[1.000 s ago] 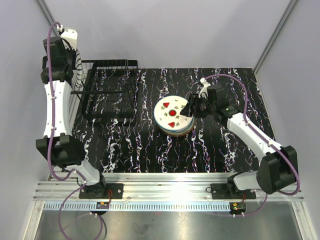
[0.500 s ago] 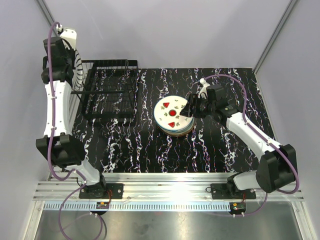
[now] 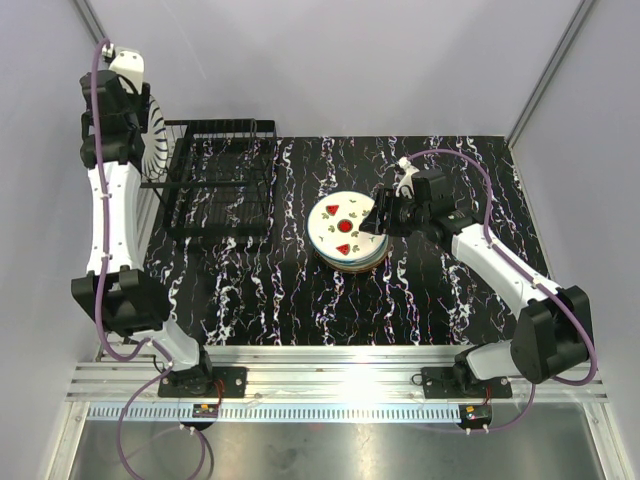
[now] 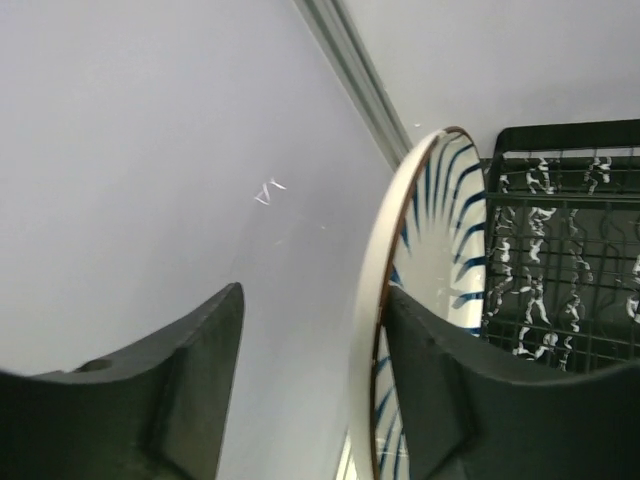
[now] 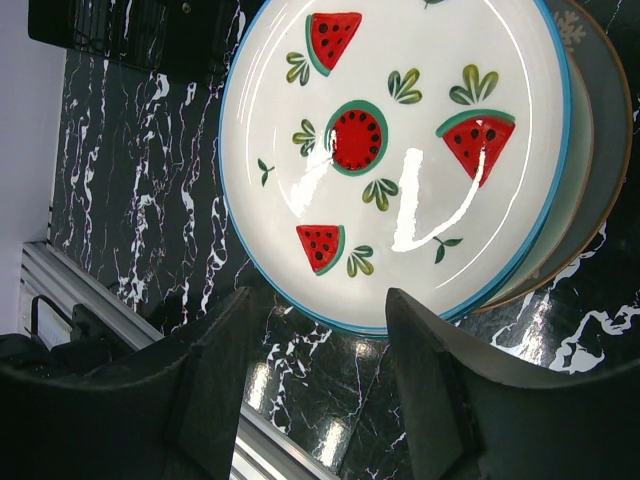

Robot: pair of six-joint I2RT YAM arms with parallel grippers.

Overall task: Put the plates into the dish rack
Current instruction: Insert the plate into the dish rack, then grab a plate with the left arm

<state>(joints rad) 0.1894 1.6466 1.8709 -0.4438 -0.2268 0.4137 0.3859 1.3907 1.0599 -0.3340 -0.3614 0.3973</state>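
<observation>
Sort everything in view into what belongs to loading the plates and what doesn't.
Belongs:
dish rack
upright striped plate at the rack's left end
stack of plates, topped by the watermelon plate

Doesn't:
marbled table
purple cables
metal rail along the near edge

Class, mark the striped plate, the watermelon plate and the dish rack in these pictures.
striped plate (image 4: 440,205), left wrist view, striped face.
watermelon plate (image 5: 415,145), right wrist view, white face.
dish rack (image 3: 220,236), top external view, near rim.
</observation>
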